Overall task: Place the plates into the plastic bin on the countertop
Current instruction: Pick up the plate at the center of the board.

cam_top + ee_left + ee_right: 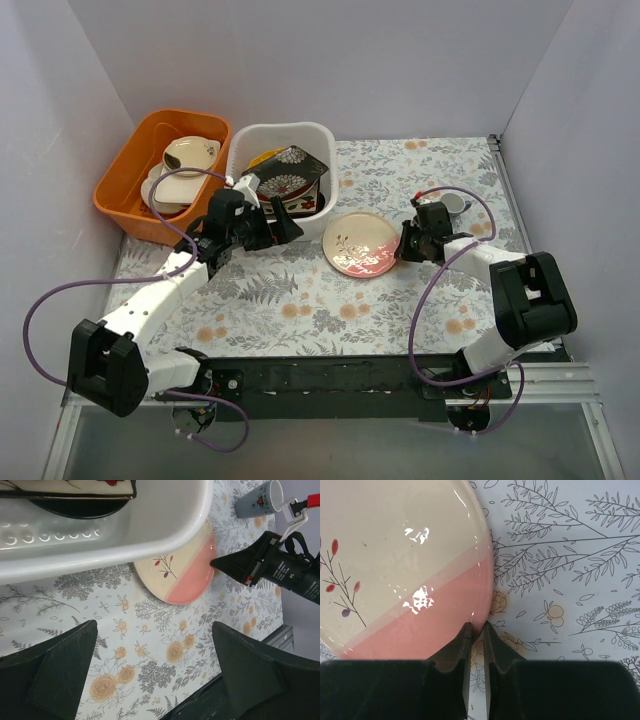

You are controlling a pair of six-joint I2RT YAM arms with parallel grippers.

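The pink-cream round plate (360, 243) lies on the fern-printed countertop (300, 300), right of the white plastic bin (283, 130). My right gripper (405, 243) is shut on the plate's right rim; in the right wrist view the fingertips (467, 630) pinch the pink edge (420, 625). The bin holds the black floral rectangle plate (290, 175) leaning on other plates. My left gripper (285, 228) is open and empty at the bin's front wall (125, 545). The left wrist view shows the plate (177, 572) against the bin's corner.
An orange tub (130, 180) with cream dishes (185, 155) stands left of the bin. A small grey cup (455, 205) sits behind my right gripper, also in the left wrist view (257, 500). White walls enclose three sides.
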